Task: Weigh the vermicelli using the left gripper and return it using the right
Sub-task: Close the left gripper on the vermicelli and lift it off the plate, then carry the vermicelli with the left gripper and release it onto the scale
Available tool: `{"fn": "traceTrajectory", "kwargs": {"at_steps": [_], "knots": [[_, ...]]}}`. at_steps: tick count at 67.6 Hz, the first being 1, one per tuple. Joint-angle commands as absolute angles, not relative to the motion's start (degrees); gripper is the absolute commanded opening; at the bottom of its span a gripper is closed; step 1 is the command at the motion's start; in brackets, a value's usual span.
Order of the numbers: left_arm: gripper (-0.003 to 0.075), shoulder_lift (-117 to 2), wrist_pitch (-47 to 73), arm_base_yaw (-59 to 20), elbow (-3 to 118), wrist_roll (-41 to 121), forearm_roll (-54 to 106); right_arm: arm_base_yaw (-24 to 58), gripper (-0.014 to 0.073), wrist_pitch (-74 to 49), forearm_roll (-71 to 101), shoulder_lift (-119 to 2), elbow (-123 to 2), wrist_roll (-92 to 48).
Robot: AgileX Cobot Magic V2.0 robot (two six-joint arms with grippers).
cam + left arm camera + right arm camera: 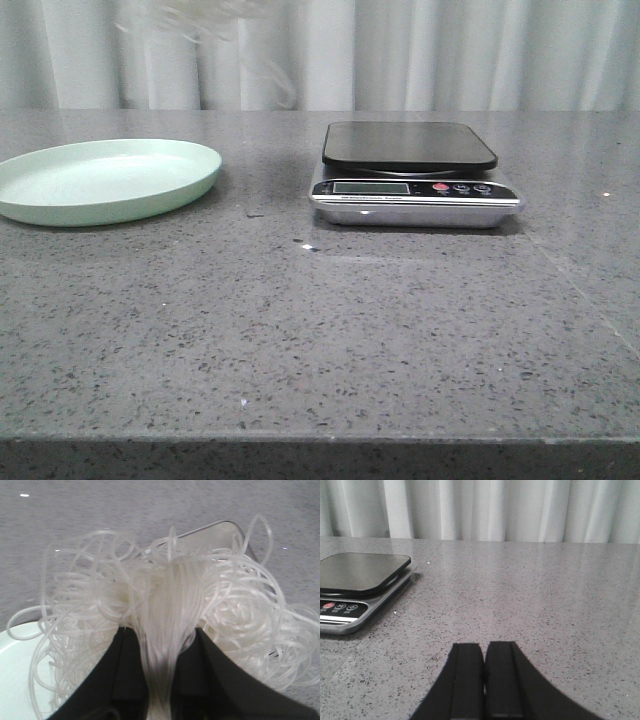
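Observation:
The vermicelli (165, 595) is a fluffy tangle of thin, translucent white strands. My left gripper (161, 630) is shut on a bundle of its strands and holds it up in the air. In the front view the vermicelli (205, 22) shows only as a faint blur at the top edge, between the plate and the scale, and the left gripper is out of frame. The kitchen scale (412, 172) has a black top and stands bare; a corner of it shows under the noodles in the left wrist view (220, 535). My right gripper (484, 647) is shut and empty, low over the table to the right of the scale (355, 582).
A pale green plate (100, 180) lies empty at the left of the grey speckled table; its rim shows in the left wrist view (15, 655). A white curtain hangs behind the table.

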State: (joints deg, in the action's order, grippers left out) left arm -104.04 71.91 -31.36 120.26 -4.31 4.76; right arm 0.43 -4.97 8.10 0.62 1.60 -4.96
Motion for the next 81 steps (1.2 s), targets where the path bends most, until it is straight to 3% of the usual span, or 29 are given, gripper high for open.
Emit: {"fn": "traceTrajectory", "kwargs": {"at_steps": [1, 35, 62, 68, 81], "knots": [[0.0134, -105.08, 68.56, -33.15, 124.69, -4.87, 6.60, 0.52, 0.0151, 0.00, 8.04, 1.46, 1.13, -5.40], [0.0139, -122.90, 69.11, -37.90, 142.22, -6.52, 6.44, 2.23, 0.0151, 0.00, 8.04, 1.46, 1.13, -5.40], [0.0152, -128.62, 69.94, -37.90, 144.00, -6.90, 8.28, 2.23, 0.0151, 0.00, 8.04, 1.51, 1.13, -5.40], [0.0239, -128.93, 69.94, -37.90, 144.00, -6.24, 8.48, 2.23, 0.0151, 0.00, 8.04, 1.51, 1.13, -5.40], [0.0520, -129.02, 70.01, -37.90, 144.00, -6.17, 8.48, 2.23, 0.0151, 0.00, 8.04, 1.51, 1.13, -5.40]]}}
